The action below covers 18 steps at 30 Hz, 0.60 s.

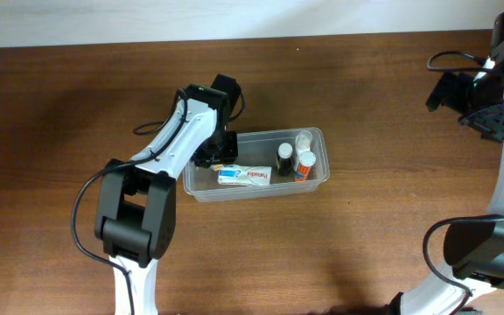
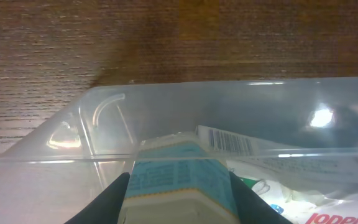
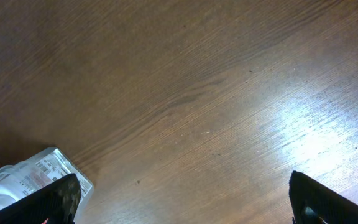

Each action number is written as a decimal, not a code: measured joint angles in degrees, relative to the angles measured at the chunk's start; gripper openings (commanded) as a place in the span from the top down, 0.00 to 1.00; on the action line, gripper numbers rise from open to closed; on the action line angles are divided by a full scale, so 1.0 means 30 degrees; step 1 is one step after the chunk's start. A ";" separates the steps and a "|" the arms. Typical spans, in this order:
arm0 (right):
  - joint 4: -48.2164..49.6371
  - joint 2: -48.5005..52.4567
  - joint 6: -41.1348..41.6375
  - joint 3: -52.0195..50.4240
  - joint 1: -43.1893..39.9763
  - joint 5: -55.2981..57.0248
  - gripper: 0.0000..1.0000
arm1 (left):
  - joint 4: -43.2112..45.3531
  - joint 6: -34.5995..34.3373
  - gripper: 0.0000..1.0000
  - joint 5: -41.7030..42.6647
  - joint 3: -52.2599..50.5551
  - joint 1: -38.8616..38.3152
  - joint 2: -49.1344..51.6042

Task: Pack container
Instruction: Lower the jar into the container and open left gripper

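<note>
The clear plastic container (image 1: pixel 320 134) sits mid-table, holding a white tube (image 1: pixel 245 176), a dark bottle (image 1: pixel 284 157), a white-capped orange bottle (image 1: pixel 304 164) and a clear bottle (image 1: pixel 304 139). My left gripper (image 1: pixel 220 157) is at the container's left end, shut on a light blue and white box (image 2: pixel 179 177) held inside the tub (image 2: pixel 104 106). A barcoded packet (image 2: pixel 229 142) lies beside the box. My right gripper (image 3: pixel 182 199) is open and empty over bare wood at the far right; a corner of the container (image 3: pixel 55 163) shows in its view.
The brown wooden table (image 1: pixel 366 236) surrounds the container. My right arm (image 1: pixel 497 87) stands at the right edge, its base at the bottom right. My left arm's base (image 1: pixel 134 219) stands left of the container.
</note>
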 measured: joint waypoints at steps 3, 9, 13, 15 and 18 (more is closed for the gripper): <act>0.0000 0.0000 -0.0015 0.0000 0.0000 0.0007 0.02 | 0.0175 -0.0270 0.68 -0.0015 0.0000 0.0000 0.0000; -0.0007 0.0000 -0.0015 0.0000 0.0000 0.0007 0.02 | 0.0401 -0.0641 0.68 -0.0095 0.0000 0.0000 0.0000; 0.0000 0.0000 -0.0007 0.0000 0.0000 0.0007 0.02 | 0.0444 -0.0889 0.68 -0.0313 0.0000 0.0000 0.0000; 0.0000 0.0000 -0.0007 0.0000 0.0000 0.0000 0.02 | 0.0452 -0.1013 0.68 -0.0525 0.0000 0.0000 0.0000; 0.0000 0.0000 -0.0015 0.0000 0.0000 0.0000 0.02 | 0.0444 -0.1144 0.68 -0.0699 0.0000 0.0000 0.0000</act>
